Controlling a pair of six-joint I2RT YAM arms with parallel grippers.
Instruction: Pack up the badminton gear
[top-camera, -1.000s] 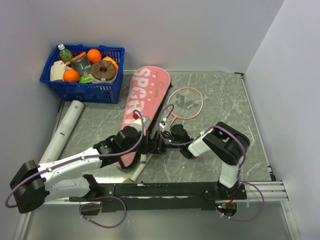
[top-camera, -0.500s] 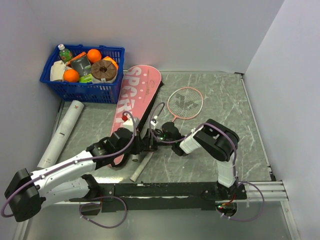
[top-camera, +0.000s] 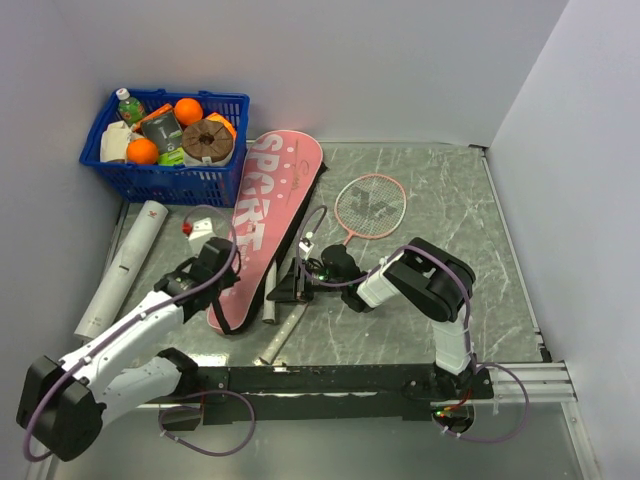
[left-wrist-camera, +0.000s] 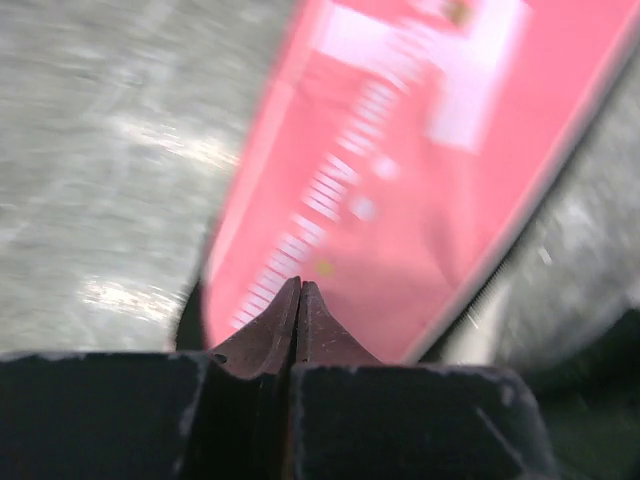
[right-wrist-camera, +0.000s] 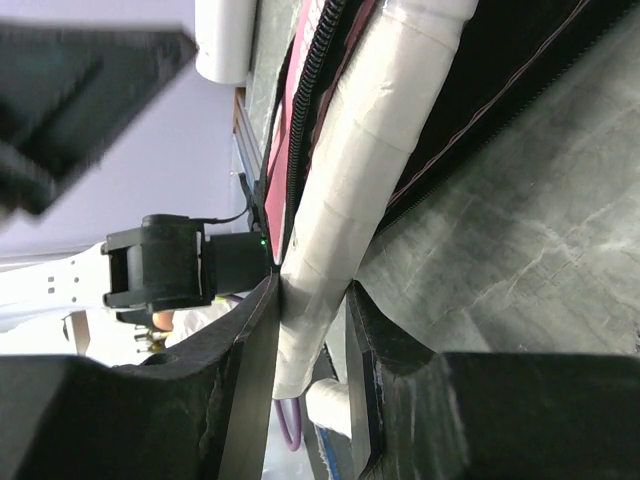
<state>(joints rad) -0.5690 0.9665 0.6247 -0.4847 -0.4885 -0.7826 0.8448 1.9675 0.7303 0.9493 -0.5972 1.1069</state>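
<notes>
Left hand (left-wrist-camera: 300, 287) drawn leftward, closed empty; right hand (right-wrist-camera: 312, 292) clamps white-taped racket handle (right-wrist-camera: 370, 130) (pink bag (top-camera: 270, 200) alongside).

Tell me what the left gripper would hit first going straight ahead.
Probably the pink racket bag, lying just beyond the shut jaws of the left gripper; how near is hard to judge.

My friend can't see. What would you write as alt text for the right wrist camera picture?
The right gripper pinches a white-taped racket handle between its two black fingers. The handle lies beside the zipper edge of the pink racket bag, with grey marbled table on the right.
</notes>
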